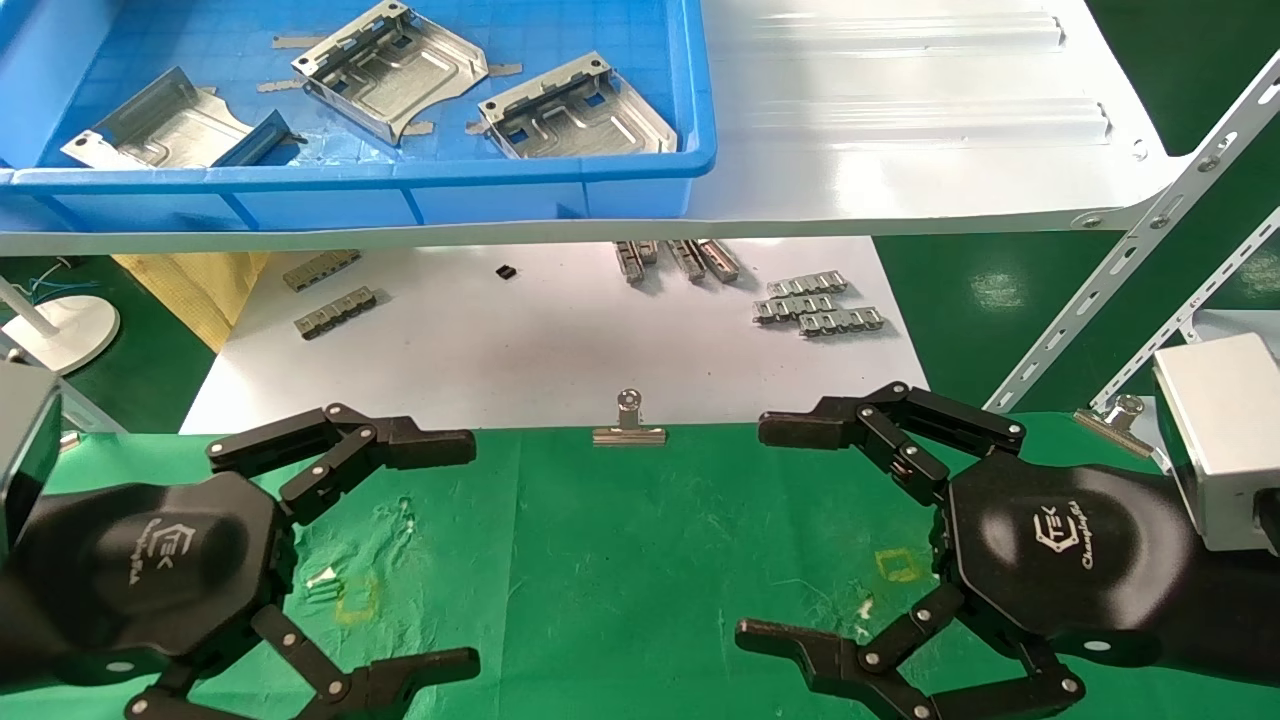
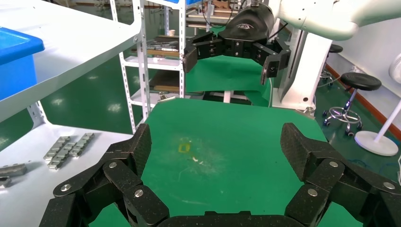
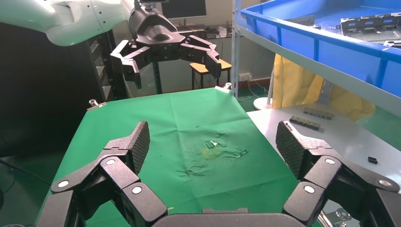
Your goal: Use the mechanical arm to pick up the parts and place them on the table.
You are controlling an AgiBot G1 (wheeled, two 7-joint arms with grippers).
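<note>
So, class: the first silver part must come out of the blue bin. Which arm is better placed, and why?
Probably the left. Both the left end effector and the right end effector hover open and empty over the green table, but the parts lie in the blue bin on the shelf on the robot's left.

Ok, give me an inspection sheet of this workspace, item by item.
Surface: table, wrinkled green cloth with yellow square marks, no parts on it.
Job's things: three parts lying in the blue bin on the white shelf.
Clutter: toothed metal strips on the white board; binder clip on the cloth's far edge.
Grippers: left hand and right hand both open and empty over the cloth.
Cables: thin wires by the white round base.
Surroundings: shelf brackets, stool, green floor.
</note>
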